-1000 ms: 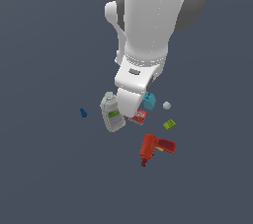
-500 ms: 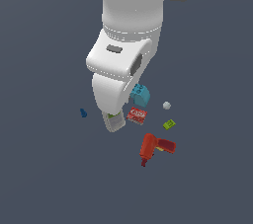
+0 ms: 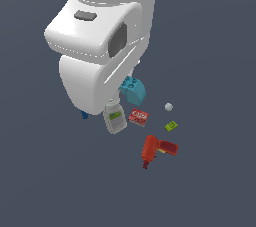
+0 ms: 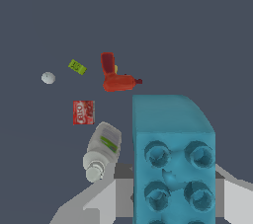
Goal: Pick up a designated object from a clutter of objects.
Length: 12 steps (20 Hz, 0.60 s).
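**Brick off the floor, held in the jaws**

Since half a second ago the arm has come much closer to the exterior camera and the cyan brick has risen slightly with it, still among the clutter of objects. I read that as the pick done, lift in progress.

Left to right in the exterior view:
- blue bit, mostly hidden behind the arm
- bottle, standing upright, green label, print too small to read
- brick, tucked under the wrist housing
- red box, white print, not legible here
- red drill
- white ball and green chip, well apart from the rest

In the wrist view the gripper is clamped on the brick, grey fingers tight against both sides, studs facing the camera. Red box print looks like three or four white letters, still unreadable.
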{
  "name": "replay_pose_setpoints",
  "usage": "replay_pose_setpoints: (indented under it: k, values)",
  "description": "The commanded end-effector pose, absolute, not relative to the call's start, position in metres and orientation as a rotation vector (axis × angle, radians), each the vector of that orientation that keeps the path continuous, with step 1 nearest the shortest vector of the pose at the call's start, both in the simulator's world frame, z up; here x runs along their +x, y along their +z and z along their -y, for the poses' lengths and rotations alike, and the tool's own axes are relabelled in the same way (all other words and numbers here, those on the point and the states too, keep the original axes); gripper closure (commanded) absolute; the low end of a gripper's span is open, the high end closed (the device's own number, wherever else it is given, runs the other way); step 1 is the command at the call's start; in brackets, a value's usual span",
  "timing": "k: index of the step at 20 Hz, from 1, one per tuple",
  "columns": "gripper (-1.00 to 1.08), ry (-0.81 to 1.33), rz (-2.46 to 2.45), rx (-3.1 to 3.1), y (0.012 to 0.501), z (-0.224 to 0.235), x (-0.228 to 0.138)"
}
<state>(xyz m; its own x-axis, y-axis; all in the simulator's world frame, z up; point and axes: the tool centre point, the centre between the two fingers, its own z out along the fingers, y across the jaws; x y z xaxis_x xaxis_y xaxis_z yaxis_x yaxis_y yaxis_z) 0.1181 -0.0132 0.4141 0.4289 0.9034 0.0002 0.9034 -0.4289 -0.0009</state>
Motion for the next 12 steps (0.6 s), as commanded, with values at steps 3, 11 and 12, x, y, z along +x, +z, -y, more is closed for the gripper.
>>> replay_pose_setpoints:
  k: [3,11,12]
  values:
    - [1.08,0.0,1.679,-2.655,0.428,0.019,0.125]
    - [1.08,0.0,1.679,-2.655,0.438,0.024,0.132]
    - [1.08,0.0,1.679,-2.655,0.439,0.024,0.133]
